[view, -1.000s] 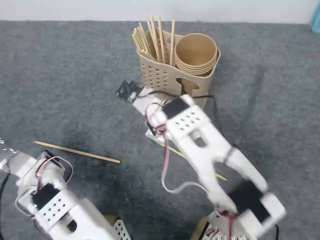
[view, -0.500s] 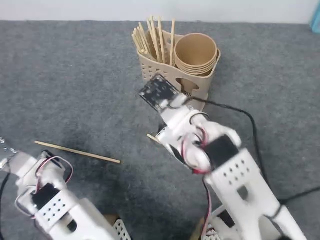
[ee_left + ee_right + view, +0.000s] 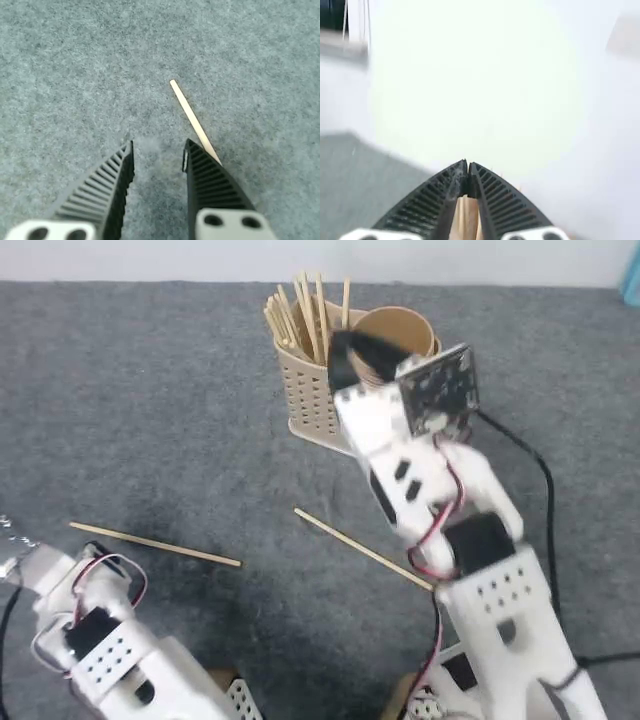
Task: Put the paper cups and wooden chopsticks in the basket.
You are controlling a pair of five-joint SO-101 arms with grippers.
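Chopsticks (image 3: 300,310) and paper cups (image 3: 400,325) stand in the basket (image 3: 310,400); one loose stick (image 3: 155,543) and another (image 3: 365,550) lie well apart on the grey counter (image 3: 150,390) (felt-like). Right jaws, pressed together, hang over the basket; left jaws gape, one covering a stick's (image 3: 192,120) end.

The basket (image 3: 310,390) is standing at the far middle of the mat (image 3: 150,390), with a bundle of chopsticks (image 3: 300,310) sticking up in its left compartment and the paper cups (image 3: 400,325) sitting stacked in its right one. The right gripper (image 3: 350,350) is hanging over the basket between the 2. Nearer the arms, 2 more are lying flat and well apart: the left chopstick (image 3: 155,543), whose end is lying just beside the left gripper (image 3: 157,155), and the right chopstick (image 3: 365,550), in front of the basket.
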